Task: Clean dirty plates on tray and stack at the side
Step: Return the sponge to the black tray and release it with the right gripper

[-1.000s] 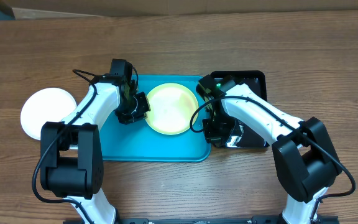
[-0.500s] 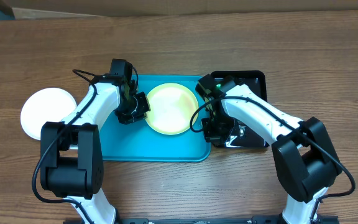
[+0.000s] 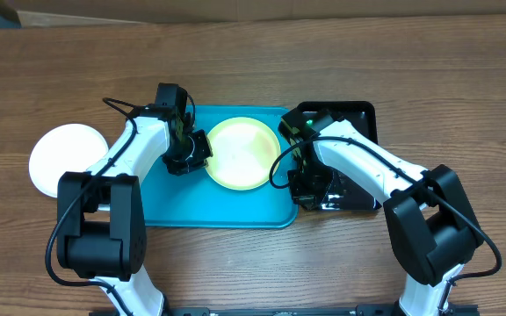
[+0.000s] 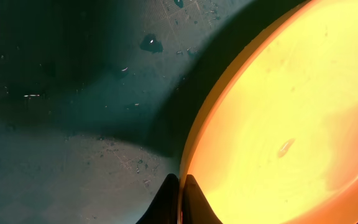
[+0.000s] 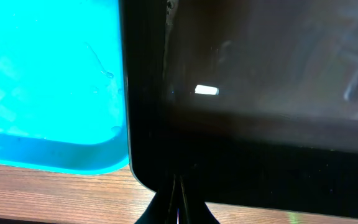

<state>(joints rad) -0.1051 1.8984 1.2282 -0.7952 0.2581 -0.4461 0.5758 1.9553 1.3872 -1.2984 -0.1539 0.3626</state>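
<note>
1. Only the overhead view gives the whole layout. The teal tray (image 3: 165, 206) lies mid-table, and the pale yellow-green plate (image 3: 244, 156) sits on its right half. The white plate (image 3: 64, 160) lies on the wooden table (image 3: 253, 61), left of the tray and apart from it.
2. The black tray (image 3: 363, 114) lies just beside the teal tray's right edge. The right arm crosses over it and covers much of it.
3. In the overhead view the left gripper (image 3: 206, 154) reaches the yellow-green plate's left rim, but its wrist hides the fingertips.
4. The left wrist view shows the grip. The jaws are narrow and pinched on the plate's rim, with 1 finger on the tray side and 1 over the plate.
5. That view alone shows fine scratches and a small droplet (image 4: 149, 42) on the tray floor. The plate looks orange there and bears a faint mark.
6. The right wrist view shows the right gripper (image 5: 178, 208) with its jaws pressed together and the black tray's rim between them. It is over the black tray's near-left corner, where that tray sits edge to edge with the teal tray.
</note>
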